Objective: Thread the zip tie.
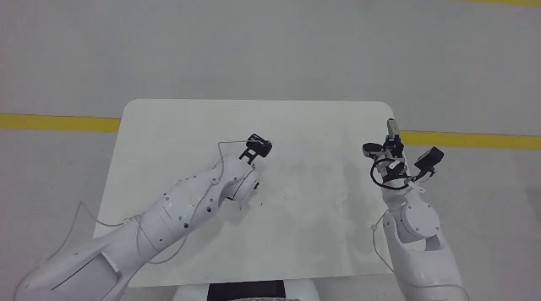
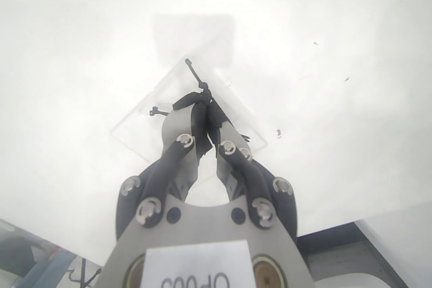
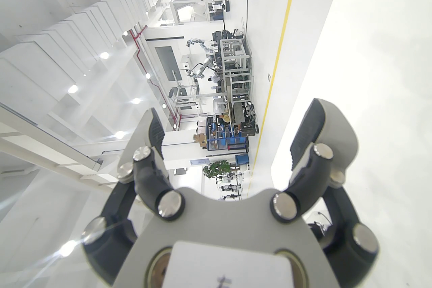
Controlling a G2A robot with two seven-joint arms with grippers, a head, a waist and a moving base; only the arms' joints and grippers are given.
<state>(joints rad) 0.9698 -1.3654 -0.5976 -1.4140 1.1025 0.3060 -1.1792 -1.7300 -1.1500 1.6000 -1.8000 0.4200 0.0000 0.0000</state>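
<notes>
Up close, left tool (image 2: 206, 104) pinches the zip tie (image 2: 195, 72) over a clear sheet (image 2: 143, 130); right tool (image 3: 233, 116) gapes wide.

Bright, even light washes the white table (image 1: 313, 132) pale, and ceiling lamps (image 3: 72, 88) flare with glare

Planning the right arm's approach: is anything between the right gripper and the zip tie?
Nothing visible. The thin black zip tie is pinched in the left gripper above a clear plastic sheet; only bare white table separates it from the open right gripper.
</notes>
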